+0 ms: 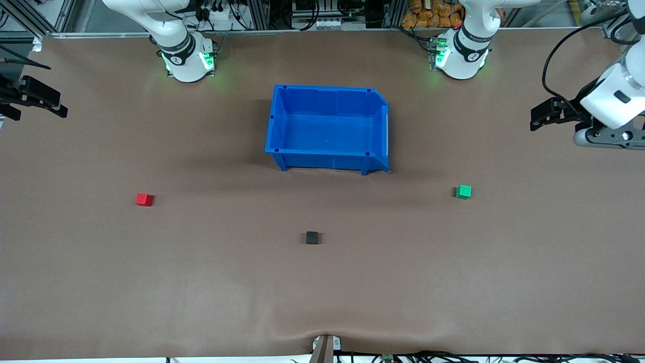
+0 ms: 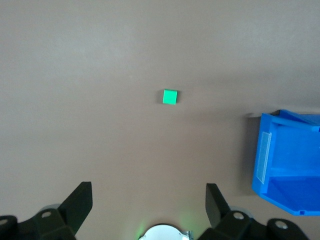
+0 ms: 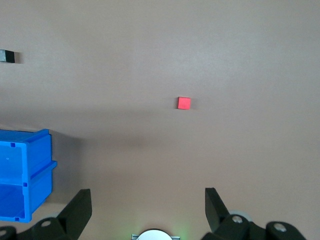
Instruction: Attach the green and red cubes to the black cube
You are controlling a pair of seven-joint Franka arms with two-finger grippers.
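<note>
Matte brown table (image 1: 201, 282): black cube (image 1: 312, 237) sits alone; both grippers' fingers (image 2: 80, 202) (image 3: 79, 206) seemingly spread open.

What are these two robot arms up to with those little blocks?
Nothing is being handled yet. Three small cubes lie apart on the brown table: the red cube toward the right arm's end, the green cube toward the left arm's end, and the black cube between them, nearest the front camera. An empty blue bin sits in the middle. The left pincer and right pincer both hang open, high up at the table's ends.
</note>
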